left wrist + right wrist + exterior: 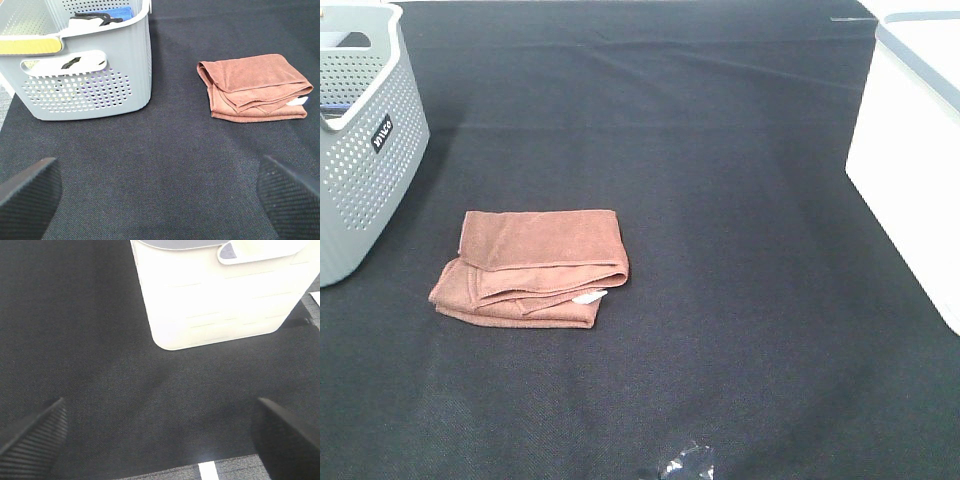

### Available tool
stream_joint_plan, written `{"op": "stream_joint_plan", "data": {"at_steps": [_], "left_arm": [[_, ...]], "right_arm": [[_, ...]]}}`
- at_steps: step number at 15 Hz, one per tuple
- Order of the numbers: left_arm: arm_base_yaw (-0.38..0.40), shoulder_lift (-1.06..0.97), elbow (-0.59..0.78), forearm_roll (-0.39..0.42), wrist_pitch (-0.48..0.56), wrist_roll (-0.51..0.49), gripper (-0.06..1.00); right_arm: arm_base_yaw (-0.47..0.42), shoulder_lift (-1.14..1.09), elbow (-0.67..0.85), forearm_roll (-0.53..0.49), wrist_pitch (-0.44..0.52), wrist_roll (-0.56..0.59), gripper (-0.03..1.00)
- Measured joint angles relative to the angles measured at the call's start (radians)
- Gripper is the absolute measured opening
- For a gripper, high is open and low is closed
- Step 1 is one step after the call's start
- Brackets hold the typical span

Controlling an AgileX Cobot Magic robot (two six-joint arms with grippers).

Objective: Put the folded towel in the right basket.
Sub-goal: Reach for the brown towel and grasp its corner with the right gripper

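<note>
- The folded towel (535, 268) lies flat on the black desk (740, 330), left of the middle in the high view. It is near the grey basket (360, 150) but not touching it, and well apart from the right basket (910, 160), the white one at the far right edge.
- The left tool (160, 200) hangs over bare desk, its jaws spread wide with nothing between them. The towel sits ahead of it, off to one side.
- The right tool (160, 440) is likewise spread and empty, and faces the white basket's wall.
- The towel looks soft, light and limp, made up of several loose terry layers. It would likely sag, and could unfold if only the top layer is caught.
- The best hold, in my judgement, is across the rounded folded edge, pressing down to the desk so the pinch gathers every layer.
- A small white patch (590, 297) at the towel's near edge is probably a label, but it is too small to be sure.
- Nothing is grasped yet, so the task stands at its start. The left tool is nearer the towel, but the goal lies across the desk.
</note>
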Motion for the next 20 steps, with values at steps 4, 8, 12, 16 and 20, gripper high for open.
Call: {"op": "stream_joint_plan", "data": {"at_steps": [4,8,12,16,20], "left_arm": [[0.0,0.0,0.0,0.0,0.0,0.0,0.99],[0.0,0.0,0.0,0.0,0.0,0.0,0.99],[0.0,0.0,0.0,0.0,0.0,0.0,0.99],[0.0,0.0,0.0,0.0,0.0,0.0,0.99],[0.0,0.0,0.0,0.0,0.0,0.0,0.99]], "right_arm": [[0.0,0.0,0.0,0.0,0.0,0.0,0.96],[0.0,0.0,0.0,0.0,0.0,0.0,0.96],[0.0,0.0,0.0,0.0,0.0,0.0,0.96],[0.0,0.0,0.0,0.0,0.0,0.0,0.96],[0.0,0.0,0.0,0.0,0.0,-0.001,0.96]]}}
